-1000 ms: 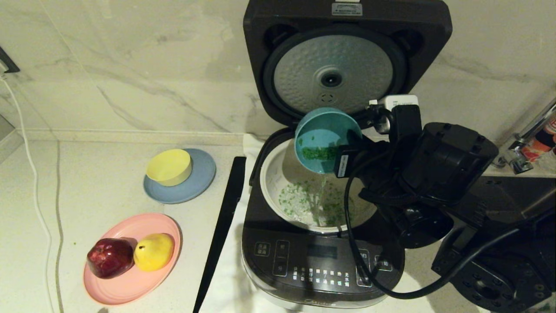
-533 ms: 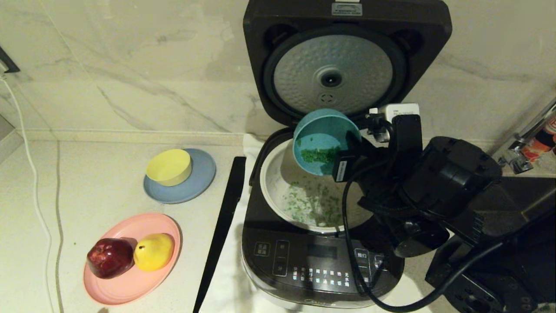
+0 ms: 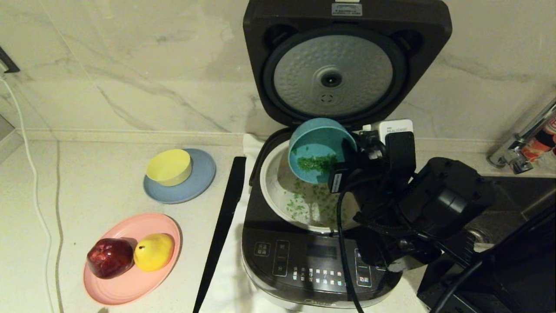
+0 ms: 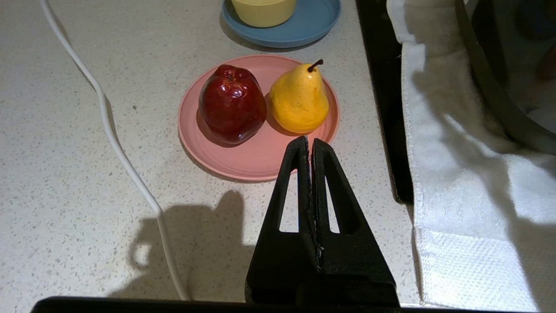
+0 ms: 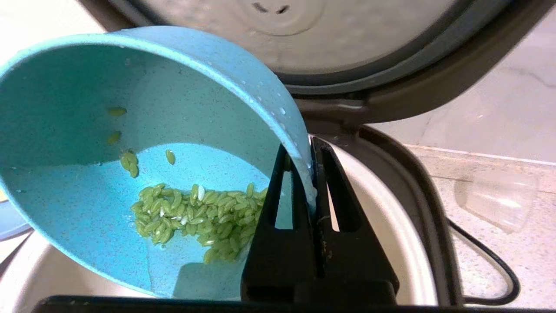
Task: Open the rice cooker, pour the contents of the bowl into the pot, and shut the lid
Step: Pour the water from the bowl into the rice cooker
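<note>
1. Two hands are in play, but only your right hand (image 5: 312, 171) is working. Nearest you, the left hand (image 4: 311, 145) hangs parked over the speckled tabletop (image 4: 65, 165), its black fingers pressed together on nothing, just short of a pink plate (image 4: 256, 161) with a glossy red apple (image 4: 231, 109) and a yellow pear (image 4: 299, 99).
2. Beyond that sits the rice cooker (image 3: 321, 261), dark and rounded-square, on a white towel (image 4: 460, 182). Its cream pot (image 3: 271, 191) is deep, smooth and wide-rimmed.
3. Your right hand is clamped shut on the wall of the bowl (image 5: 143, 143), one finger inside, one outside. The bowl is speckled teal plastic, wet, and tipped steeply over the pot.
4. Over the last second the bowl has dropped lower and moved slightly toward your left; green grains lie scattered on the pot floor.
5. Some of the contents (image 5: 195, 219), small oval green grains, still cling in a wet clump inside the bowl, so the pour looks unfinished.
6. Farthest back, the lid (image 3: 334, 74) stands upright, showing its dimpled silver plate. Closing is still to come.
</note>
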`<state>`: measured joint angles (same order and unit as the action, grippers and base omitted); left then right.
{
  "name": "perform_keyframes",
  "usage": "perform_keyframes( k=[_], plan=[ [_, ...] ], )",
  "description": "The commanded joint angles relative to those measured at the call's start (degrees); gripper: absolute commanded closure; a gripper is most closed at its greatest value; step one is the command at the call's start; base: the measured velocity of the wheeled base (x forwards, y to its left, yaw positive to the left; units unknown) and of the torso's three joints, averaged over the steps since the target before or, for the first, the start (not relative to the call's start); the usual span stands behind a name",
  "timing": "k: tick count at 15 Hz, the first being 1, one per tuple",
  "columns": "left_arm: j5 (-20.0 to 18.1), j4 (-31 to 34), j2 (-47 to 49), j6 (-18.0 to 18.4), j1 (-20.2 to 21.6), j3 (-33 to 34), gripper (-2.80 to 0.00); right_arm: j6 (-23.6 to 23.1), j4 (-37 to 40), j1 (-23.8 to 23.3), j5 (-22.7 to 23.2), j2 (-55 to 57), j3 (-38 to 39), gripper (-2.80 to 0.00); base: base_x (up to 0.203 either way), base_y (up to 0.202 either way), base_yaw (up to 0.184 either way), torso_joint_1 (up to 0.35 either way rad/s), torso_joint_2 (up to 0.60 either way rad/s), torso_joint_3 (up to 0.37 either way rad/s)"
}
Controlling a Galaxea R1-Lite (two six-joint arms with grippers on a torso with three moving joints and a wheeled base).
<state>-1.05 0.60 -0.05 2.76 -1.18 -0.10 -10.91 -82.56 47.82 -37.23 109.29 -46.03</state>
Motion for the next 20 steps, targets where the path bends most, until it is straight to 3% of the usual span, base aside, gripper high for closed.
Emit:
perform_keyframes(
  k=[1, 6, 9, 11, 13, 16, 18, 20],
  plan=[
    [-0.01, 0.02, -0.04, 0.06, 0.04, 0.01, 0.0, -0.08, -0.41, 0.51, -0.38, 0.32, 0.24, 0.0, 0.0, 0.0, 0.0, 0.0, 0.0, 0.0],
    [-0.01, 0.02, -0.04, 0.03, -0.03, 0.01, 0.0, -0.58, 1.95, 0.69, -1.4, -1.48, -0.25, 0.0, 0.0, 0.0, 0.0, 0.0, 0.0, 0.0],
    [-0.01, 0.02, -0.04, 0.06, 0.04, 0.01, 0.0, 0.0, 11.84, 0.62, -2.38, -6.2, -4.0, 0.0, 0.0, 0.0, 0.0, 0.0, 0.0, 0.0],
    [-0.01, 0.02, -0.04, 0.02, 0.01, 0.01, 0.0, 1.89, 22.85, 0.56, -2.6, -9.68, -8.15, 0.0, 0.0, 0.0, 0.0, 0.0, 0.0, 0.0],
    [-0.01, 0.02, -0.04, 0.06, 0.04, 0.01, 0.0, 6.85, 38.8, 0.41, -2.57, -12.3, -12.96, 0.0, 0.0, 0.0, 0.0, 0.0, 0.0, 0.0],
    [-0.01, 0.02, -0.04, 0.02, -0.05, 0.01, 0.0, 19.34, 69.33, -0.49, 0.91, -15.72, -24.94, 0.0, 0.0, 0.0, 0.0, 0.0, 0.0, 0.0],
    [-0.01, 0.02, -0.04, 0.06, 0.03, 0.01, 0.0, 27.58, 91.61, -2.43, 7.51, -16.47, -35.68, 0.0, 0.0, 0.0, 0.0, 0.0, 0.0, 0.0],
    [-0.01, 0.02, -0.04, 0.03, 0.04, 0.01, 0.0, 33.94, 108.4, -5.33, 17.02, -16.66, -43.41, 0.0, 0.0, 0.0, 0.0, 0.0, 0.0, 0.0]
  ],
)
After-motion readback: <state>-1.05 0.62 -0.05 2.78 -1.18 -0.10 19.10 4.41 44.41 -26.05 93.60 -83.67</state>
